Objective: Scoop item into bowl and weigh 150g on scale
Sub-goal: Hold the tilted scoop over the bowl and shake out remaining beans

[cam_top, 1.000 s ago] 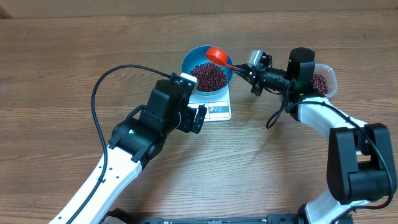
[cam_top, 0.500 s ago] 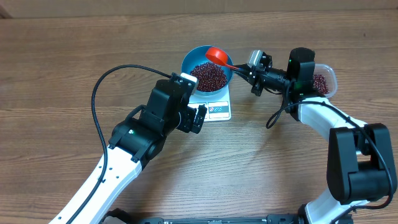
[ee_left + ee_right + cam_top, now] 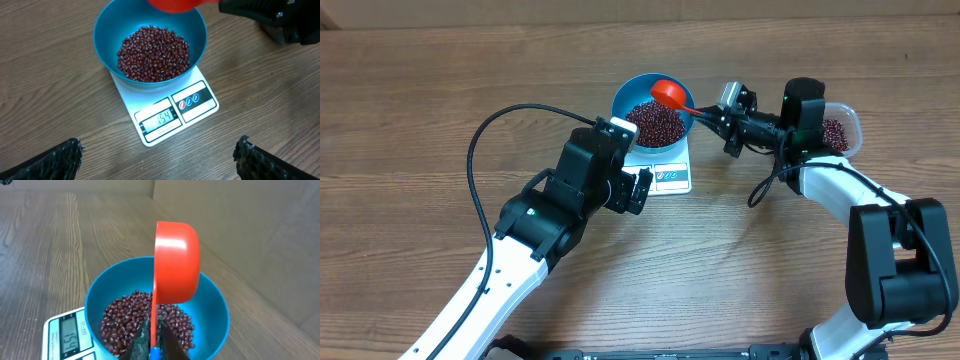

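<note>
Beans (image 3: 152, 52), small dark red-brown heap, in round deep blue bowl (image 3: 102, 35) on flat white rectangular scale (image 3: 200, 107), display 154, just ahead of my right gripper (image 3: 152, 342), jaws clamped on red-orange plastic scoop (image 3: 175, 262) tipped sideways above them, my left gripper (image 3: 640, 190) near scale, jaws wide apart.

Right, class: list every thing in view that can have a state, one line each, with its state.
bowl: upright on the scale, holding beans.
beans: heaped in the bowl.
scale: switched on, display reads 154.
scoop: tipped on edge above the bowl.
right gripper: shut on the scoop's handle.
left gripper: open, holding nothing.
tub: holding more beans.
</note>
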Action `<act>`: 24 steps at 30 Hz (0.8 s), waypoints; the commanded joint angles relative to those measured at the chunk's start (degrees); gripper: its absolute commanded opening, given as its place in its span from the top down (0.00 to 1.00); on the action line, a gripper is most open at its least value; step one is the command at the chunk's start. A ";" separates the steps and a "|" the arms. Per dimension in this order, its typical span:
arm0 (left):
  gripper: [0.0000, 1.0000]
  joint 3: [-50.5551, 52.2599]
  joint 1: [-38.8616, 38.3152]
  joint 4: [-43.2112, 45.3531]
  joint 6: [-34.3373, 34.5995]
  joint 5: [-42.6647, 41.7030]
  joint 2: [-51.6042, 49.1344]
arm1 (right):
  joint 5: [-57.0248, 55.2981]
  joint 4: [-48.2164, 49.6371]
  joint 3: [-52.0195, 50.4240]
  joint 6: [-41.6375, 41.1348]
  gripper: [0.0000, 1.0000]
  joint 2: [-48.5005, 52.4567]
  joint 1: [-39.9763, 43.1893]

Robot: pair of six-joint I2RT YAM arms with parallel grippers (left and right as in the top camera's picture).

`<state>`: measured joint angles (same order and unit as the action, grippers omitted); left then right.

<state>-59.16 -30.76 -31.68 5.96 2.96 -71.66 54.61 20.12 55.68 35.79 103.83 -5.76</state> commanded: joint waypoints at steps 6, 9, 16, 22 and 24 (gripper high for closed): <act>0.00 0.04 0.00 0.17 -0.66 -0.68 -0.24 | -0.13 0.20 -0.13 -12.11 0.96 0.66 -0.04; 0.00 0.04 0.00 0.17 -0.66 -0.68 -0.24 | -0.39 1.70 -0.11 -19.80 0.96 0.66 0.44; 0.00 0.04 0.00 0.17 -0.66 -0.68 -0.24 | -5.90 -6.03 2.97 -30.45 0.96 -1.09 0.57; 0.00 0.04 0.00 0.17 -0.66 -0.68 -0.24 | -13.64 -25.79 11.93 -28.57 0.96 -3.19 0.31; 0.01 0.04 0.00 0.17 -0.66 -0.68 -0.24 | -13.64 -29.79 14.80 -27.02 0.97 -3.56 0.31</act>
<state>-59.18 -30.76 -31.68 5.98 2.96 -71.66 43.92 -7.81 65.78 7.64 103.55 -5.34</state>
